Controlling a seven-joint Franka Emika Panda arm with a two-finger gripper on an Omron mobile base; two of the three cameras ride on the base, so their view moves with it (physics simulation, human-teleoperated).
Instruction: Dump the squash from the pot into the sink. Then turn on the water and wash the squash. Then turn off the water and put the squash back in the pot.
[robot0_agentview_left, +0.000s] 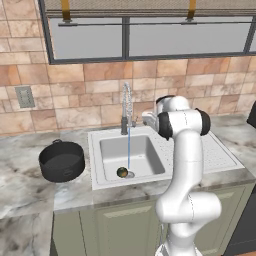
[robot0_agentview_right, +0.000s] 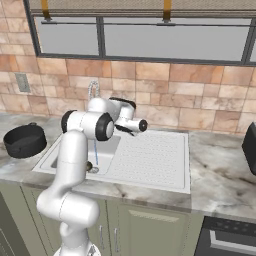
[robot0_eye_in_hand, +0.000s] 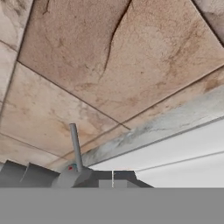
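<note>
Jaws shut, marble counter (robot0_agentview_left: 30, 190), tan tiled wall (robot0_agentview_left: 90, 95), window (robot0_agentview_left: 150, 35) above sink (robot0_agentview_left: 102, 172)

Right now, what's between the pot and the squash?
In the left base view, a strip of marble counter, then the sink rim and left wall. The pot stands on the counter; the squash lies in the basin by the drain.
</note>
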